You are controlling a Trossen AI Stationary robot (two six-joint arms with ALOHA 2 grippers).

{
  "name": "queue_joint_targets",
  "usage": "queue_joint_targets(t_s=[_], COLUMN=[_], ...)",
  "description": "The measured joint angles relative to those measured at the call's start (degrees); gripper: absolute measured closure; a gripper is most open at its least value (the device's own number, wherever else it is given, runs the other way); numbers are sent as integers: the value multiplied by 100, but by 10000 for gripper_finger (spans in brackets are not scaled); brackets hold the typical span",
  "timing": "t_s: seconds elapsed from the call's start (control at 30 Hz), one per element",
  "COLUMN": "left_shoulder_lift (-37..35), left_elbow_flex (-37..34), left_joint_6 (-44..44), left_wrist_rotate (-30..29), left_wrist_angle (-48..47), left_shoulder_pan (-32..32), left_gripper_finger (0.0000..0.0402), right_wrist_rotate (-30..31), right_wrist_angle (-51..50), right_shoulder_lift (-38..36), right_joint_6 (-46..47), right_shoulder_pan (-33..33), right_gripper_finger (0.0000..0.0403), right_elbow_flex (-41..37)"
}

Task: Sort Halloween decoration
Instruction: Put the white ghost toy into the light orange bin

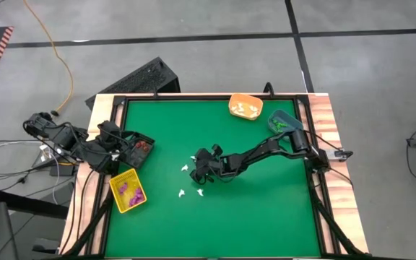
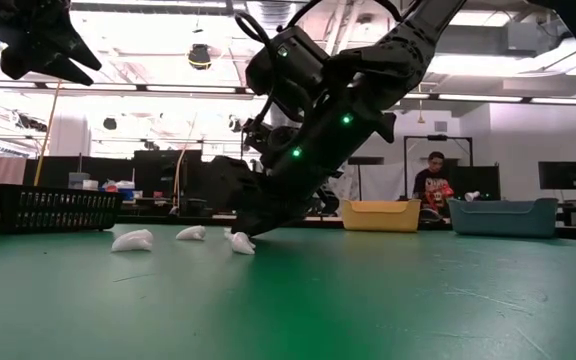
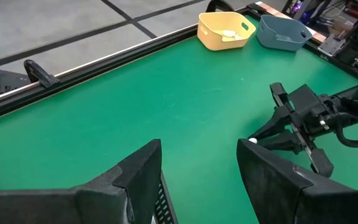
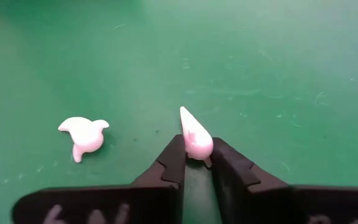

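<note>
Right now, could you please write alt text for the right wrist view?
The right gripper has its jaws closed on a small white trinket just above the green table. A second white trinket lies loose on the felt nearby.

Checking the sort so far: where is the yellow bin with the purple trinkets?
In the high view, the yellow bin sits at the green mat's left edge, just below the black bin and the left end effector.

You are getting bright, even light from ceiling strip lamps [image 2: 268, 8], which are glaring in the low view. Soft shadows are lying under the dark robot arm [image 2: 338, 110]; the room behind is blurring.
</note>
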Motion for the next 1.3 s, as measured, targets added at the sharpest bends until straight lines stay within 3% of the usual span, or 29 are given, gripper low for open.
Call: queue_joint_targets(t_s=[0.43,1.07,1.3], left_shoulder_lift=[0,-2,-2], left_elbow_flex=[-1,0,-1], left_joint_6=[-7,72,66], left_wrist_rotate=[-6,0,23], left_wrist_angle=[-34,-103,-178], left_shoulder_pan=[-2,-2,-1], left_gripper_finger=[202,202,202], right_wrist_rotate=[-27,-147,-127], right_wrist_angle=[112,129,-672], right_shoulder_lift=[7,-598,-1133], right_joint_6=[-8,2,-25], right_shoulder_pan=[118,-69,-520], right_gripper_finger=[370,372,372], right_elbow_flex=[-8,-26,-17])
